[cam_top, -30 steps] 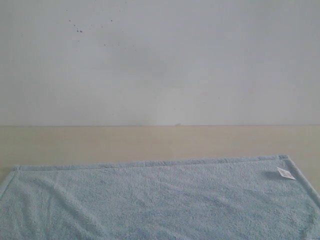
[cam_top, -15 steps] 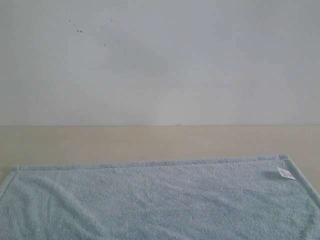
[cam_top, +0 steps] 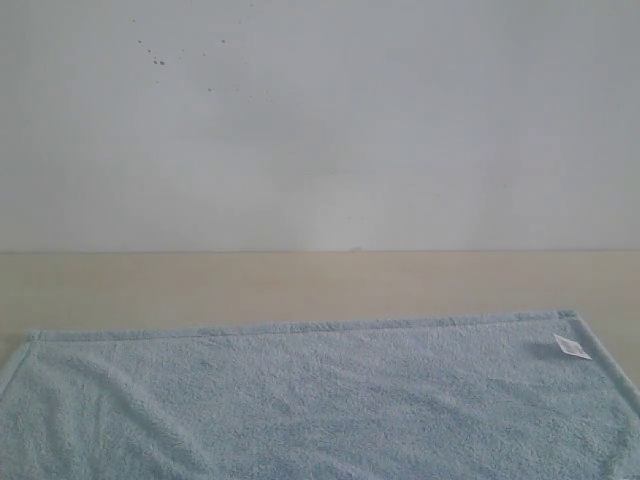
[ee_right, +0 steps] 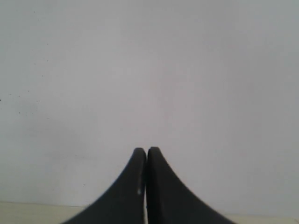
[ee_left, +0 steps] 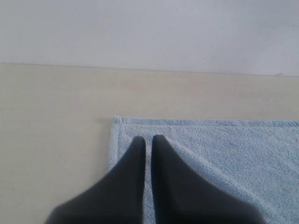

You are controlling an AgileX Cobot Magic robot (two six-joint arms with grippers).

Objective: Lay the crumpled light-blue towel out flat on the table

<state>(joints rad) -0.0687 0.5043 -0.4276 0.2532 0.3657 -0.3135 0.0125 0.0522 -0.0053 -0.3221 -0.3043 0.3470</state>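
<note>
The towel (cam_top: 320, 400) is seen spread almost flat on the table (cam_top: 300, 285), with faint creases to be smoothed. The left gripper (ee_left: 148, 139) and right gripper (ee_right: 146, 149) are closed, empty.

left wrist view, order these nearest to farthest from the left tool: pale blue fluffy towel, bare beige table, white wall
1. Pale light-blue fluffy terry towel: beneath the shut left tool, by the towel's hemmed corner.
2. Plain beige matte table: bare surface beside and beyond that corner.
3. Plain white wall: behind the table's far edge.
</note>
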